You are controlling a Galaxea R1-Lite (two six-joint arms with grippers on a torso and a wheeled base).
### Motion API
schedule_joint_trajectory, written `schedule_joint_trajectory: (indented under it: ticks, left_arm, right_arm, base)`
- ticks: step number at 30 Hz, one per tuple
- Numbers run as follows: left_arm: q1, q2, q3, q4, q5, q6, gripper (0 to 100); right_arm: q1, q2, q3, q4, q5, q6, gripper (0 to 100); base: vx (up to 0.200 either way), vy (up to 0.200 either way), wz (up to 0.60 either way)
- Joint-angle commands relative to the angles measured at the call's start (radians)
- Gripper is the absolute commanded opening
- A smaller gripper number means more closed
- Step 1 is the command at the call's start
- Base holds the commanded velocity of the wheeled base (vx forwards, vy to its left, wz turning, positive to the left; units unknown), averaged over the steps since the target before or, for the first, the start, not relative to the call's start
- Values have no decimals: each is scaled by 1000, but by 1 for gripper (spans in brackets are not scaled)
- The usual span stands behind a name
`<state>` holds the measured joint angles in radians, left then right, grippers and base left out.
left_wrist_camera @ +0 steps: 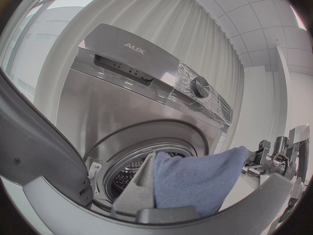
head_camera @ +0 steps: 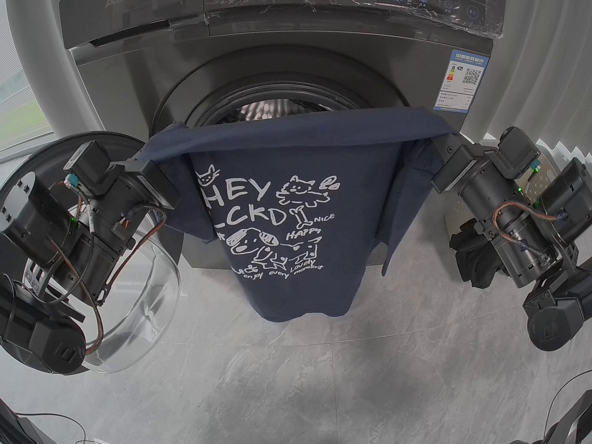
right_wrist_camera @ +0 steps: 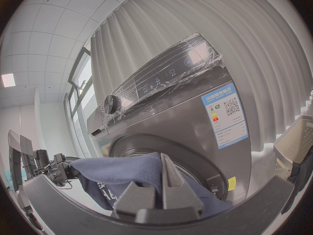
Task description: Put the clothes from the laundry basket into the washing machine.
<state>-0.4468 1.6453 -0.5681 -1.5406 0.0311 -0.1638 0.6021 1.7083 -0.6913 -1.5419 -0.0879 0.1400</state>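
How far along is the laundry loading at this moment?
Done: the washer door stands open. In hand: the navy T-shirt, held spread between the left gripper and right gripper before the drum, not yet inside. Left: push it in, then the dark garment draped on the laundry basket.

my head camera looks forward and down, close on the grey metal front-loading washing machine. my wrist cameras look up at its round opening from either side.
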Motion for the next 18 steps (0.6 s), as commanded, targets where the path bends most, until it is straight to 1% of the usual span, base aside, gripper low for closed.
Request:
schedule_joint_trajectory:
  ticks: [1,6,9,12,15,16,18]
  left_arm:
    - [-4,-9,2,2,1,0,0]
    - [-47,-7,5,2,1,6,0]
    - [-59,-7,19,2,-2,7,0]
    - [-59,-5,24,2,-22,7,0]
    - [-66,-1,27,2,-26,9,0]
    - [-70,1,27,2,-26,9,0]
    - [-76,5,27,2,-26,10,0]
  right_arm:
    - [2,-10,3,-1,-1,1,0]
    - [4,-9,27,0,4,4,0]
    - [22,-6,95,2,13,3,0]
    - [48,8,164,0,28,1,0]
    - [61,40,190,0,33,1,0]
    - [65,44,193,0,33,3,100]
    - [70,51,213,0,37,4,100]
  base:
    - [0,0,0]
    - [0,0,0]
    - [0,0,0]
    - [0,0,0]
    - [0,0,0]
    - [0,0,0]
    - [0,0,0]
